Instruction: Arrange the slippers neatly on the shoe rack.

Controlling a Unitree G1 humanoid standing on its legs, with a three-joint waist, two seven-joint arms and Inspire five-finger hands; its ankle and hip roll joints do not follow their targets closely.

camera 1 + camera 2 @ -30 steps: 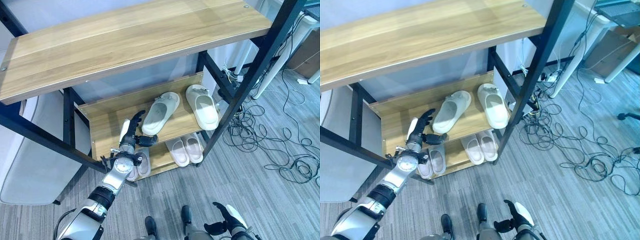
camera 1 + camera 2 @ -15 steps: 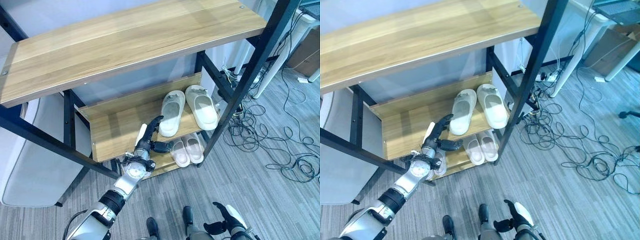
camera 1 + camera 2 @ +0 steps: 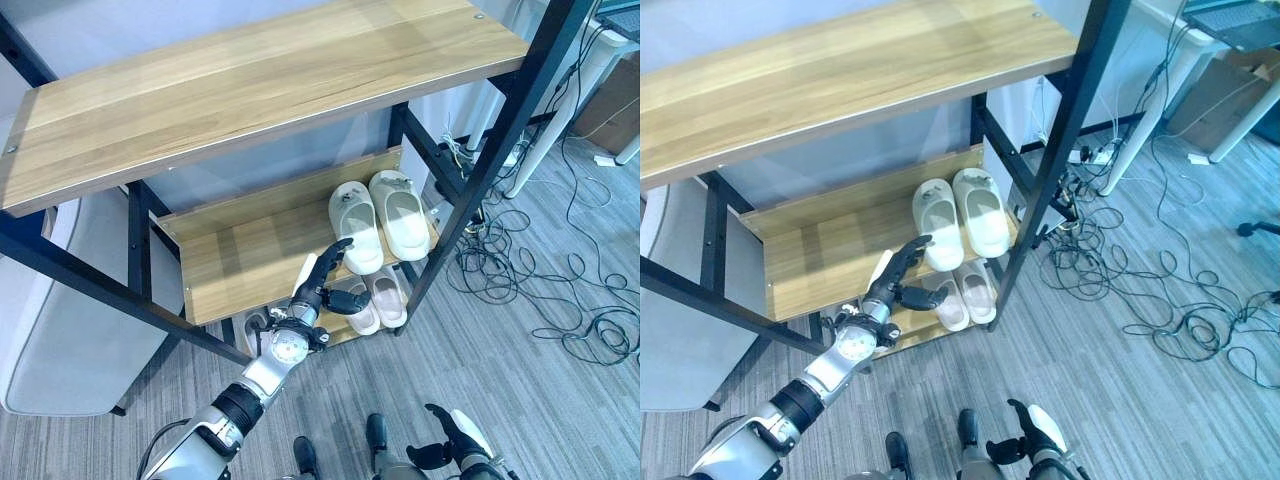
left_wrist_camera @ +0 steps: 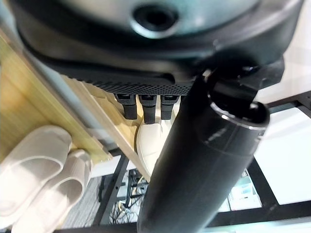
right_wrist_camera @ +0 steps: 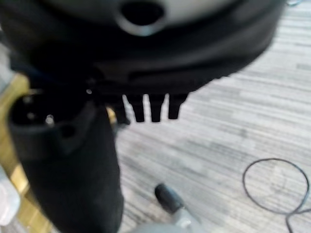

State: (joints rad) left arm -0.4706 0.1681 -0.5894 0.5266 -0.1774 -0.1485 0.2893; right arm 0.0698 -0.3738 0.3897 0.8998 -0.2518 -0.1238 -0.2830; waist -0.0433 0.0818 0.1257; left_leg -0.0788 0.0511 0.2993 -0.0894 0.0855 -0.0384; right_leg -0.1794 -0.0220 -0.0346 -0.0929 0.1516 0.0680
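Two cream slippers stand side by side at the right end of the rack's middle shelf [image 3: 230, 262], toes to the back: the left slipper [image 3: 357, 225] and the right slipper [image 3: 400, 212]. My left hand [image 3: 320, 287] is open, its straight fingers reaching up to the heel of the left slipper, thumb spread to the side. In the left wrist view the fingers [image 4: 146, 104] point at that cream slipper [image 4: 149, 141]. My right hand [image 3: 455, 445] hangs open low over the floor, holding nothing.
On the bottom shelf a pale pink pair [image 3: 376, 298] lies under the cream slippers and another pair [image 3: 250, 327] sits further left. The wide top board [image 3: 260, 80] overhangs the shelves. Black frame posts [image 3: 470, 190] and loose cables [image 3: 560, 290] lie to the right.
My left hand has swept right along the middle shelf, pushing the left cream slipper. That slipper went from lying slanted to standing straight beside its mate.
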